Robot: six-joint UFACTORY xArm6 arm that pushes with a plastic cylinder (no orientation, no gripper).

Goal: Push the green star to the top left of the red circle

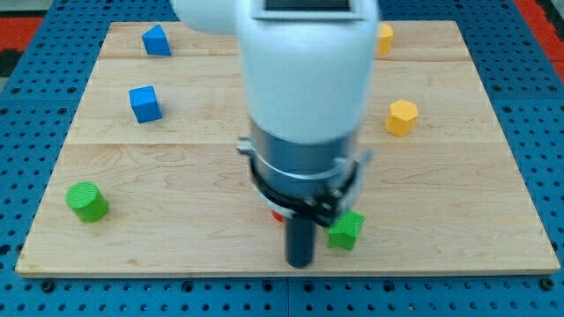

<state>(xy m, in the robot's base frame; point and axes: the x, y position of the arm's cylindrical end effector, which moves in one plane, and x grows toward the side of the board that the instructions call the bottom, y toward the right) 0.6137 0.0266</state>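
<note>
The green star (pixel 346 230) lies near the view's bottom, right of centre, partly hidden by the arm. Only a sliver of the red circle (pixel 276 214) shows, just left of the rod under the arm's body. My tip (pixel 300 262) is at the rod's lower end, just left of and slightly below the green star, close to it; I cannot tell if they touch.
A green cylinder (pixel 86 202) sits at the bottom left. Two blue blocks (pixel 145 103) (pixel 156 40) are at the upper left. A yellow hexagon (pixel 402 116) is at the right and another yellow block (pixel 384 38) peeks out at the top. The wooden board (pixel 176 220) ends near the view's bottom.
</note>
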